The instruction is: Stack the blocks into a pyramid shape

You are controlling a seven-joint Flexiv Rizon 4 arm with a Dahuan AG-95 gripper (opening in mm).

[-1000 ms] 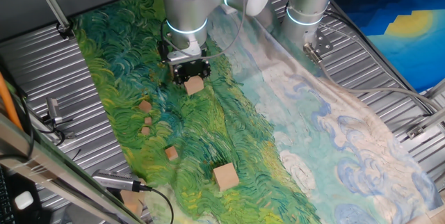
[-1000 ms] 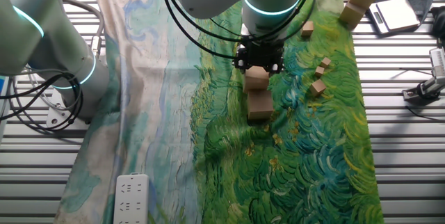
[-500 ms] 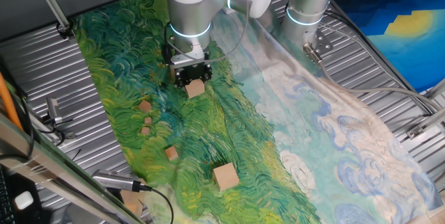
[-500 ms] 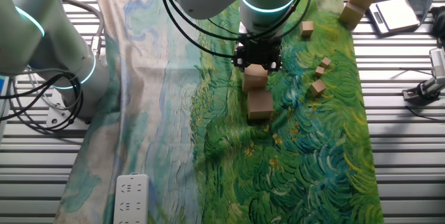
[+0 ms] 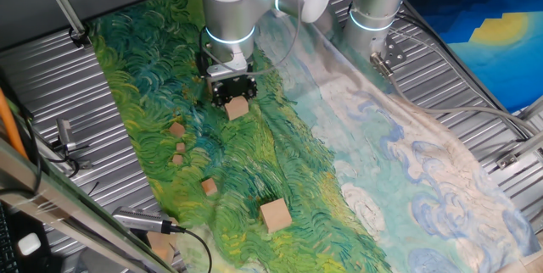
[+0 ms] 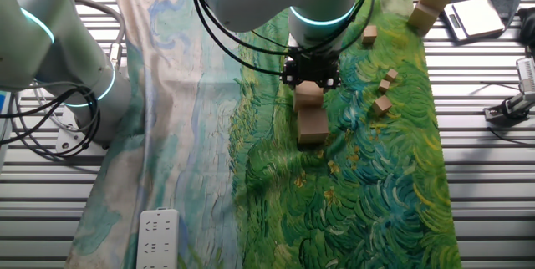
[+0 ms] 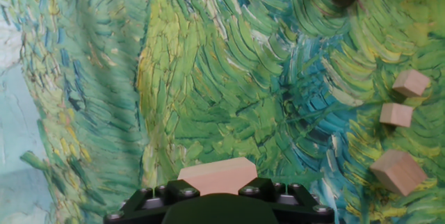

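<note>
End effector [image 6: 310, 81] apparently gripping block [image 6: 308, 94], corner-forward, above second block [image 6: 313, 124].

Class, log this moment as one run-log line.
gripper: shut on block | nearest large block: on cloth | stacked: none

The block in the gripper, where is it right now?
In the other fixed view, the held block sits between the gripper's fingers at centre top, right beside a larger block lying on the green cloth, with small blocks to the right.
</note>
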